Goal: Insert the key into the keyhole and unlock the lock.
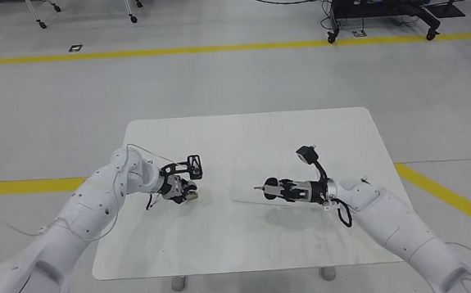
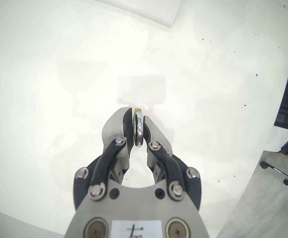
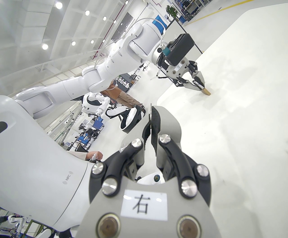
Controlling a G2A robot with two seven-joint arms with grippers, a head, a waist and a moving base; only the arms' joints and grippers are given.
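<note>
Padlock in left gripper, key in right gripper, well apart over the white table (image 1: pixel 243 138).

Left gripper (image 2: pixel 136 115) is pinched narrow on the brass padlock (image 2: pixel 137 128), chrome shackle toward the wrist, body low at the table top; contact unclear. Right gripper (image 3: pixel 151 112) is nearly closed on the key (image 3: pixel 149 117), a thin blade edge-on between the pads. The keyhole face is hidden. Judgement: turn the lock so the keyhole faces the blade, line it up, go in straight and slowly, and hold the body firm for the twist. The left fingers may mask the keyhole. Yellow floor lines (image 1: pixel 212 47) run beyond the table.

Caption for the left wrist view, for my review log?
Left claw shut on the brass lock, white table beneath.
</note>
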